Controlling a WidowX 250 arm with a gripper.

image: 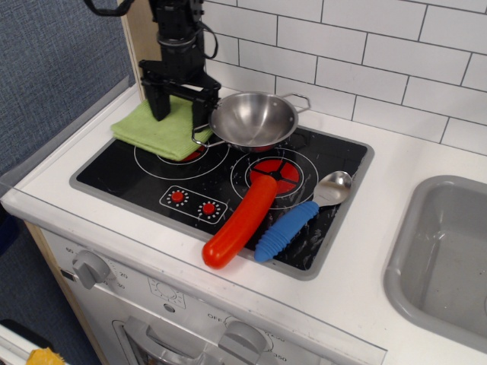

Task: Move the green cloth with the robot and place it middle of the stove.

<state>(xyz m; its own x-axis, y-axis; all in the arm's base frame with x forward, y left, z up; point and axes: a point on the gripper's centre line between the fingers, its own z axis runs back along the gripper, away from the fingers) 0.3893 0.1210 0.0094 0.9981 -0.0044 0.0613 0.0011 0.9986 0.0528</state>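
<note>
On the white desk [365, 266], nearest, a red sausage-shaped toy [240, 221] and a blue-handled spoon [300, 215] lie side by side on the stove [137, 176], over its front right part. Behind them a steel pan [253, 119] sits at the back centre. At the far left corner the green cloth [156, 129] rests partly over the back left burner, just beside the pan. The robot [179, 30] stands over it, its pincer [177, 97] spread, fingers down onto the cloth
</note>
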